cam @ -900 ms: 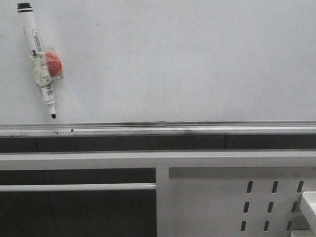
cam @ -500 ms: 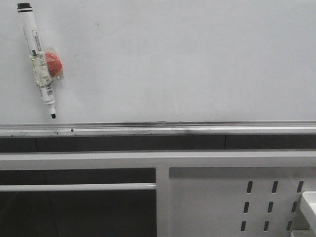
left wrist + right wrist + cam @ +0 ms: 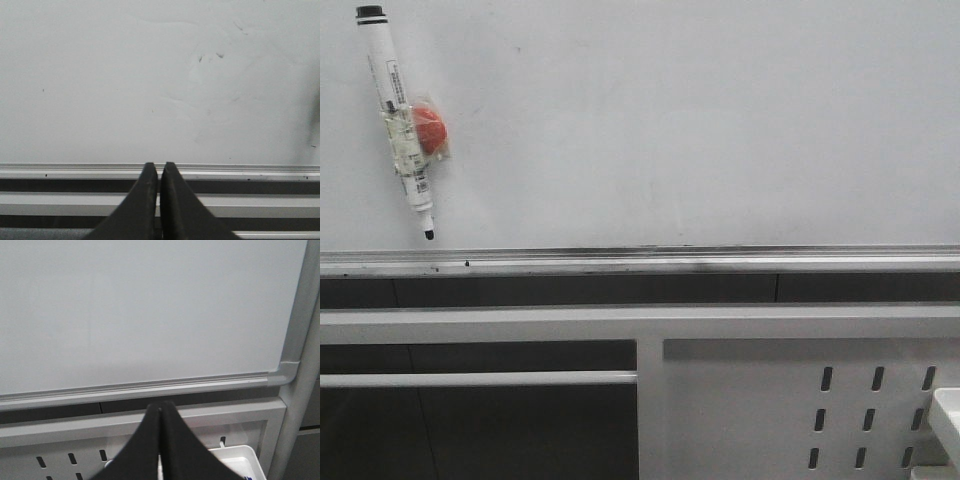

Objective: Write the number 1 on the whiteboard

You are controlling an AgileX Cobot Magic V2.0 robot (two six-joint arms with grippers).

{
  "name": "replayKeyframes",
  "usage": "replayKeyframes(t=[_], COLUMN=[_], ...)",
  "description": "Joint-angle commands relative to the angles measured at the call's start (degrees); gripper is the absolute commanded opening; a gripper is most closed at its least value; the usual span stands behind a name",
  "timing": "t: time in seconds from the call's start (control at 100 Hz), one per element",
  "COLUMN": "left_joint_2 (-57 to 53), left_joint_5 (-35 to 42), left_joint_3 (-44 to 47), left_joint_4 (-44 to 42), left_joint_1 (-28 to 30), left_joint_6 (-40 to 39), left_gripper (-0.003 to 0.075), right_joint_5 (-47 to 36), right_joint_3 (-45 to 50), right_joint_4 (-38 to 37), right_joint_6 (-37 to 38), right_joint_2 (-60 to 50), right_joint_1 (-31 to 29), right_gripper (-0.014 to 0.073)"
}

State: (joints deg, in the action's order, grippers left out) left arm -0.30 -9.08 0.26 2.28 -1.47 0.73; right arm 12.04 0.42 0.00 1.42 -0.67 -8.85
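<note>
The whiteboard (image 3: 700, 120) fills the upper front view, with its silvery rail (image 3: 720, 258) along the lower edge. No number 1 stroke shows on it; only faint smudges and specks show. A white marker (image 3: 398, 125) with a black cap hangs tip down at the board's upper left, held by a red magnet (image 3: 432, 131). Neither gripper shows in the front view. My left gripper (image 3: 159, 167) is shut and empty, facing the board (image 3: 125, 85) above the rail. My right gripper (image 3: 160, 409) is shut and empty, facing the board (image 3: 140, 310) near its lower right corner.
A white perforated metal frame (image 3: 770, 400) runs below the rail and also shows in the right wrist view (image 3: 60, 452). A white tray (image 3: 242, 460) sits low on the right, its corner in the front view (image 3: 948, 415). A grey post (image 3: 300, 390) stands at the board's right edge.
</note>
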Motion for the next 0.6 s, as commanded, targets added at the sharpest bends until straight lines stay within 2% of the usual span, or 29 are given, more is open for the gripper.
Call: replayKeyframes(t=[0.0,0.19,0.25,0.31,0.38,0.5,0.59], left_joint_2=[-1.23,-1.23,-1.23,-1.23,-1.0,2.1,5.45], left_joint_5=[5.26,9.08,9.52,9.08,6.75,-2.48,-2.93], left_joint_3=[1.92,1.92,1.33,0.16,-2.75,-10.89,-15.72], left_joint_4=[0.5,1.96,2.85,4.57,5.55,4.59,6.21], left_joint_1=[0.1,0.1,0.1,0.1,0.1,0.1,0.1], left_joint_6=[0.1,0.1,0.1,0.1,0.1,0.1,0.1], left_gripper=[-0.002,-0.002,-0.002,-0.002,-0.002,-0.002,-0.002], right_joint_5=[-5.29,-15.13,-19.79,-21.12,-16.37,1.51,3.55], right_joint_3=[0.79,0.79,0.79,0.09,-2.07,-8.85,-12.85], right_joint_4=[0.4,16.6,18.78,20.22,20.53,20.53,23.03], right_joint_6=[-0.18,0.06,0.06,0.14,0.14,-0.59,-0.59], right_joint_2=[-1.05,-1.05,-1.05,-1.05,-1.05,0.83,3.7], right_joint_1=[-0.46,-0.46,-0.46,-0.46,-0.46,-0.46,-0.25], right_gripper=[-0.0069,-0.0069,-0.0069,-0.0069,-0.0069,-0.0069,-0.0069])
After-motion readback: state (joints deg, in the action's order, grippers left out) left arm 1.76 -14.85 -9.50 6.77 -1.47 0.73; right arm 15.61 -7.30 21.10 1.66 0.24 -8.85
